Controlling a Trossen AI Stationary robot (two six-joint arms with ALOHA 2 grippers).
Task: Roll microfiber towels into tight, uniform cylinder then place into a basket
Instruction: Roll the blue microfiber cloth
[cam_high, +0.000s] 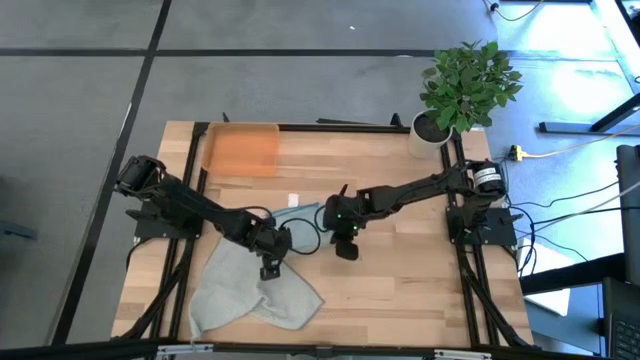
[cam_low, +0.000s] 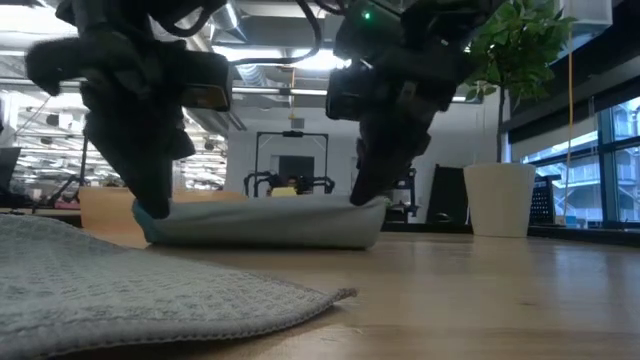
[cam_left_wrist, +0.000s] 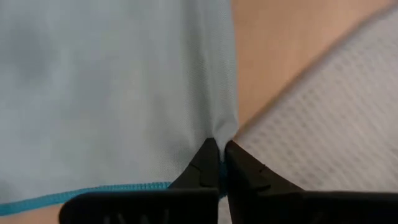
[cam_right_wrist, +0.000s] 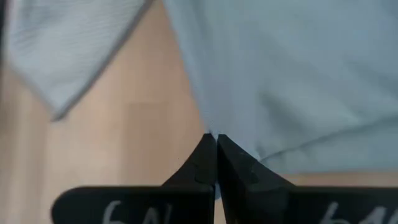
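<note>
The light teal-blue microfiber towel (cam_low: 262, 224) lies partly folded mid-worktop, stretched between 2 claws: the left claw (cam_left_wrist: 220, 163) is pinched onto one end, the right claw (cam_right_wrist: 215, 149) onto the other. The larger pale grey-green waffle cloth (cam_high: 250, 290) lies crumpled nearer the front edge, and the shallow orange basket (cam_high: 241, 150) sits at the wooden worktop's (cam_high: 400, 280) far left corner

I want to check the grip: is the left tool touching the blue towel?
Touching. In the left wrist view the left tool is shut on the blue towel at its edge, and the cloth puckers between the fingertips.
</note>
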